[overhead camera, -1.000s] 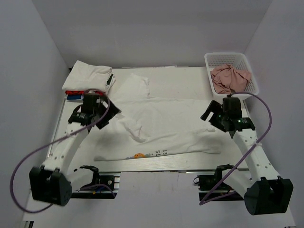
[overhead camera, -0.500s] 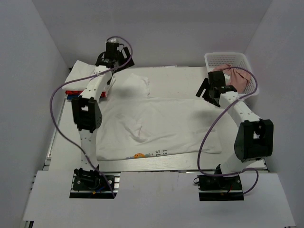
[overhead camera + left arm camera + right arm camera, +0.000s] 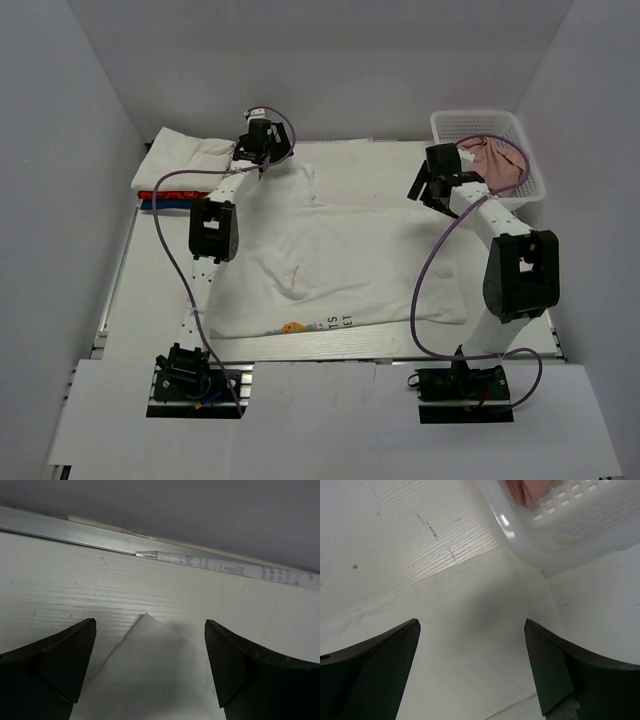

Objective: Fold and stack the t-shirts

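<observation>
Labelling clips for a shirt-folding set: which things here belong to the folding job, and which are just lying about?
Job:
spread white printed t-shirt
folded stack, white over red and blue

Lying about:
white basket
crumpled pink cloth inside it, possibly another shirt, cannot tell

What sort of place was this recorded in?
Probably a lab test cell rather than a home: plain white walls box in a white table with two robot arms mounted at its near edge, a folded t-shirt stack and a plastic basket.
</observation>
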